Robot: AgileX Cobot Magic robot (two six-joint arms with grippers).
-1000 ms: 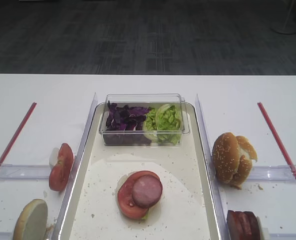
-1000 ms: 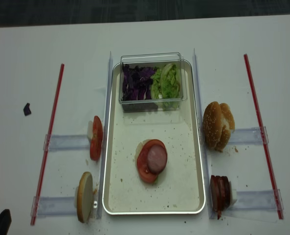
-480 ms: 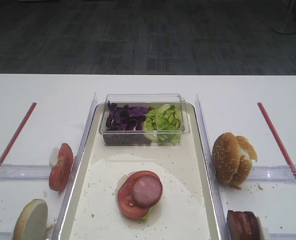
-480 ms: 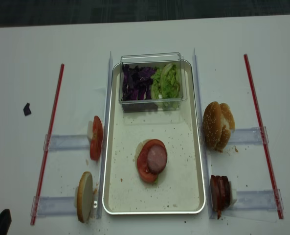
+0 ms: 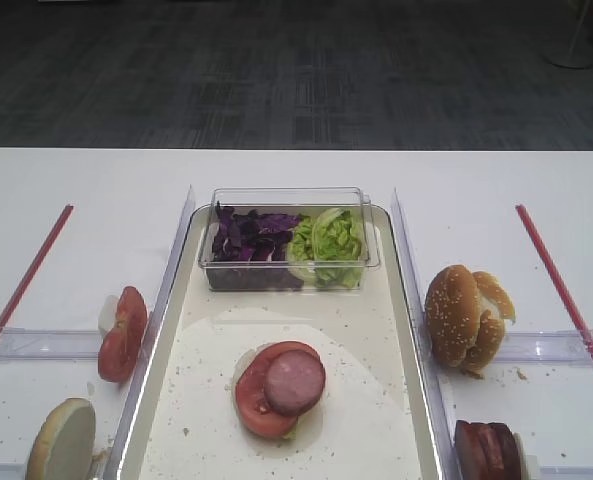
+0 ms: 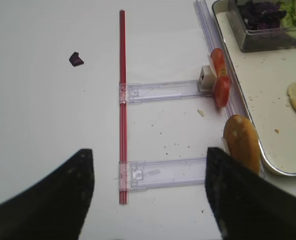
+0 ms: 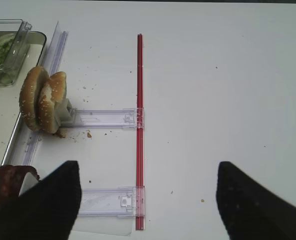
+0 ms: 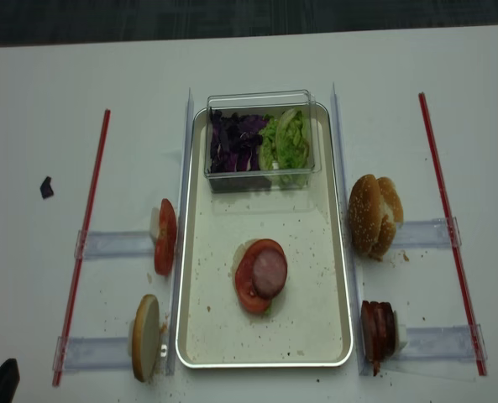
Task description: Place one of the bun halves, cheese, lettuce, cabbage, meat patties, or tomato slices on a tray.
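Right wrist view: the right gripper (image 7: 148,200) hangs above bare white table (image 7: 212,75) with its two dark fingers (image 7: 48,205) spread wide and nothing between them; a red strip (image 7: 139,125) runs up through the gap; the bun halves (image 7: 42,100) stand on edge up and to the left of the left finger, against a clear rail (image 7: 105,118), and the meat patties (image 7: 5,187), also on edge, sit just beside that finger at the frame's lower left; neither is touched.

In the left wrist view the left gripper (image 6: 150,200) likewise holds its fingers (image 6: 48,200) wide apart over the table, empty; one bun half (image 6: 242,145) stands just above the right-hand finger, close to the tray's rim; the tomato slices (image 6: 220,77) stand on edge farther up; a small purple scrap (image 6: 76,59) lies well off to the left.

Beyond these, the tray (image 8: 307,252) lies in the middle, speckled with crumbs; at its far end a clear plastic tub (image 8: 261,138) holds the cabbage (image 8: 236,143) on the left and the lettuce (image 8: 289,141) on the right, side by side and touching; nearer, on the tray floor, a stack (image 8: 261,275) shows a patty resting on a tomato slice, with a pale layer and a bit of green beneath.
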